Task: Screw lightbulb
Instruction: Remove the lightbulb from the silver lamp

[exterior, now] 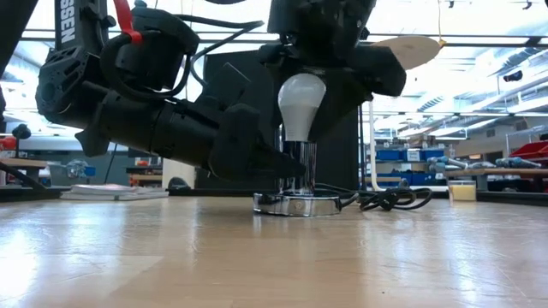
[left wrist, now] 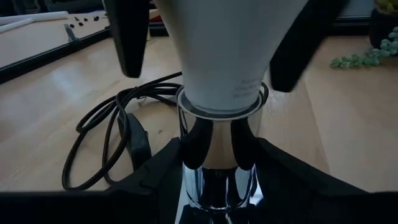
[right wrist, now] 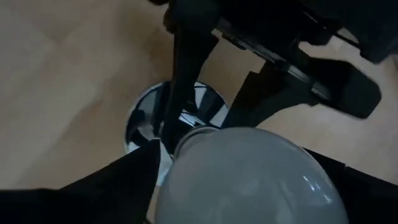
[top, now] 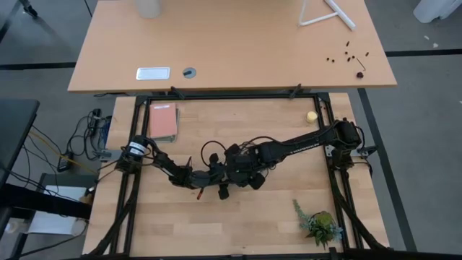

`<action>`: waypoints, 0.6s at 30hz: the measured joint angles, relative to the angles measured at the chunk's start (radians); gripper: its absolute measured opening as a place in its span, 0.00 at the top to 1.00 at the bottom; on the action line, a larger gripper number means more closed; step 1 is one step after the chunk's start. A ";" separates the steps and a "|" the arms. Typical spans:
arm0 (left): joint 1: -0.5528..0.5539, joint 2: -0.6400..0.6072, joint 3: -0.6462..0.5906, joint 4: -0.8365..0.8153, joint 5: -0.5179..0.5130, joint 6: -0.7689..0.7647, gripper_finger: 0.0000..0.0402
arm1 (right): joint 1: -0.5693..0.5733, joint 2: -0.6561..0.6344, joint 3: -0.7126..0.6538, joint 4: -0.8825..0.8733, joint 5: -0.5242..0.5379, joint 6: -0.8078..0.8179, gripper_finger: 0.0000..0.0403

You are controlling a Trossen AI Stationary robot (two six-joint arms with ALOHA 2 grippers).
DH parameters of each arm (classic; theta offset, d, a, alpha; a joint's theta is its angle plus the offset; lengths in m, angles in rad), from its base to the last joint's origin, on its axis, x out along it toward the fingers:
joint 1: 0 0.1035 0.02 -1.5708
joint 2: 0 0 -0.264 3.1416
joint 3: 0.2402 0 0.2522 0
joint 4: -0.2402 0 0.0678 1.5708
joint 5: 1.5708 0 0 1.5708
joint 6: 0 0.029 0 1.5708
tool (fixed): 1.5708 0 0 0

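The lightbulb is seated upright in the chrome socket near the table's centre. The left gripper, reaching in low and nearly level from nine o'clock, is closed on the socket's stem. The right gripper, brought in from three o'clock and pointed straight down, is held around the bulb with its fingers spread clear of the glass. A black cord lies coiled beside the base.

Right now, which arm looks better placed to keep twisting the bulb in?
Probably the right: its gripper sits around the lightbulb from above, while the left gripper clamps the chrome socket steady.
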 joint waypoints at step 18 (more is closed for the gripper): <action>0.000 0.000 -0.001 -0.001 -0.004 -0.030 0.53 | -0.026 0.000 0.037 -0.102 -0.020 0.931 0.04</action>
